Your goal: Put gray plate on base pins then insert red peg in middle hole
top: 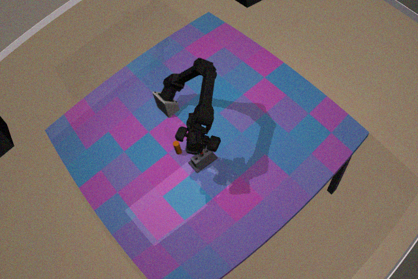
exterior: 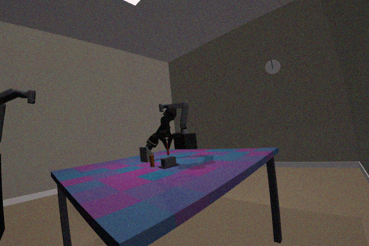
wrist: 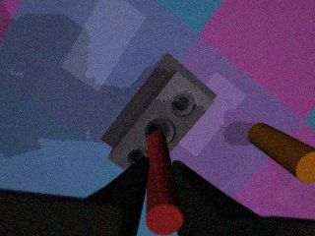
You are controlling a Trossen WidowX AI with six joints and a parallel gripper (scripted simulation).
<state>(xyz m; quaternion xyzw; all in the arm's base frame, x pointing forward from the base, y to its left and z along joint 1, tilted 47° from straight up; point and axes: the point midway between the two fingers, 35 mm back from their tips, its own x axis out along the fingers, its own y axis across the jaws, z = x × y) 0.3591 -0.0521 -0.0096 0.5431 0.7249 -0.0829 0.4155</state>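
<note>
Wrist view has the red peg (wrist: 159, 182) clamped between the tool's (wrist: 158, 172) two dark fingers, its far tip lined up on the middle hole (wrist: 158, 129) of the gray plate (wrist: 164, 120); whether the tip has entered the hole or sits just above it cannot be told. The plate lies flat on the darker base (wrist: 129, 115), whose edge shows along the plate's ten o'clock side. Two more round spots sit on the plate, one toward one o'clock (wrist: 182, 103) of the middle hole and one toward seven o'clock (wrist: 135, 155), the latter partly behind a finger.

At three o'clock of the plate, well apart, an orange cylinder (wrist: 283, 149) stands on the checkered worktop (wrist: 256, 44).

From the top camera, the arm (top: 202, 100) reaches over the plate and base (top: 202, 160), with the orange cylinder (top: 177, 147) just off at ten o'clock of them. In the exterior view, the peg (exterior: 168, 148) points steeply down over the gray block (exterior: 168, 162).
</note>
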